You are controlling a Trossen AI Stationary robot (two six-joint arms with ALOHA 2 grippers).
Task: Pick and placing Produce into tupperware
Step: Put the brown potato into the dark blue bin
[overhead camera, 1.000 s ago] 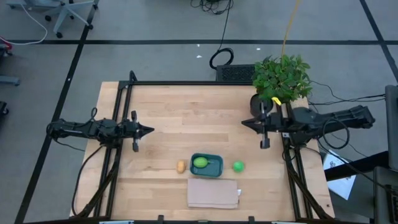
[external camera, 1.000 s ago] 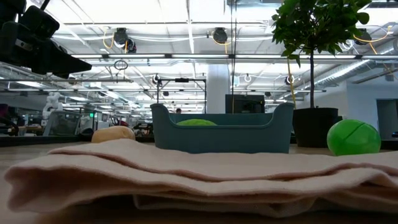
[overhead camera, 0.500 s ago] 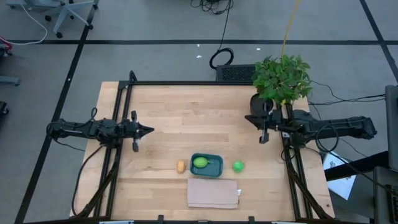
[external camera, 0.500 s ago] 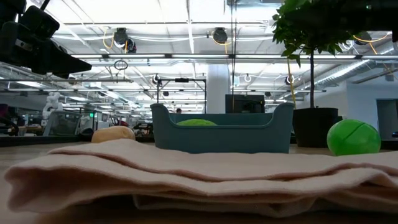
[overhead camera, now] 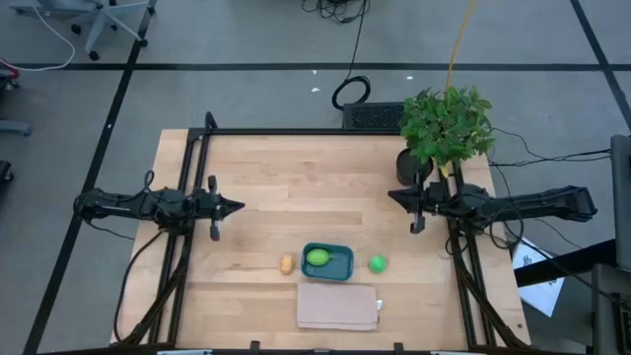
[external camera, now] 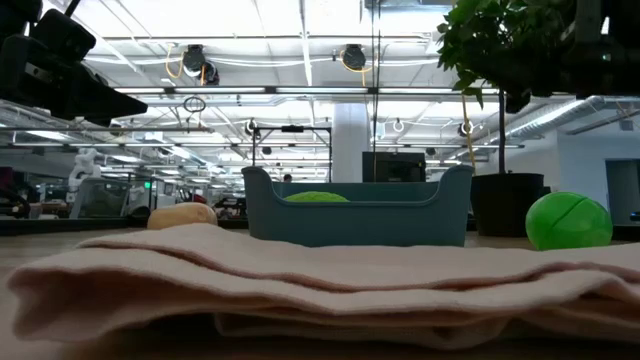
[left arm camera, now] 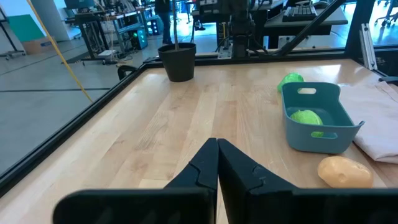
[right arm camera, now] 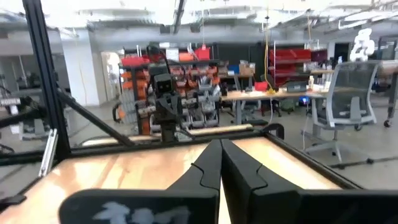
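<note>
The teal tupperware (overhead camera: 326, 261) stands near the table's front middle, with the lime-green piece (overhead camera: 317, 258) lying inside it. The yellow-orange piece (overhead camera: 287, 264) rests on the table just left of it, and the bright green ball (overhead camera: 377, 263) just right of it. My left gripper (overhead camera: 237, 206) hangs shut above the table's left part and points right; its closed fingertips (left arm camera: 217, 142) show in the left wrist view. My right gripper (overhead camera: 391, 196) is shut above the right part, pointing left, fingertips (right arm camera: 220, 143) together. Neither gripper is close to the produce.
A folded tan cloth (overhead camera: 338, 307) lies at the front edge, just before the tupperware. A leafy potted plant (overhead camera: 446, 128) stands at the far right, close behind my right arm. Black frame rails (overhead camera: 187, 177) run along the table's left and right sides.
My right arm has sunk toward the table and drawn slightly toward the right edge; it now shows at the top right of the low view. Its gripper has stayed shut. The produce and the tupperware have not moved.
</note>
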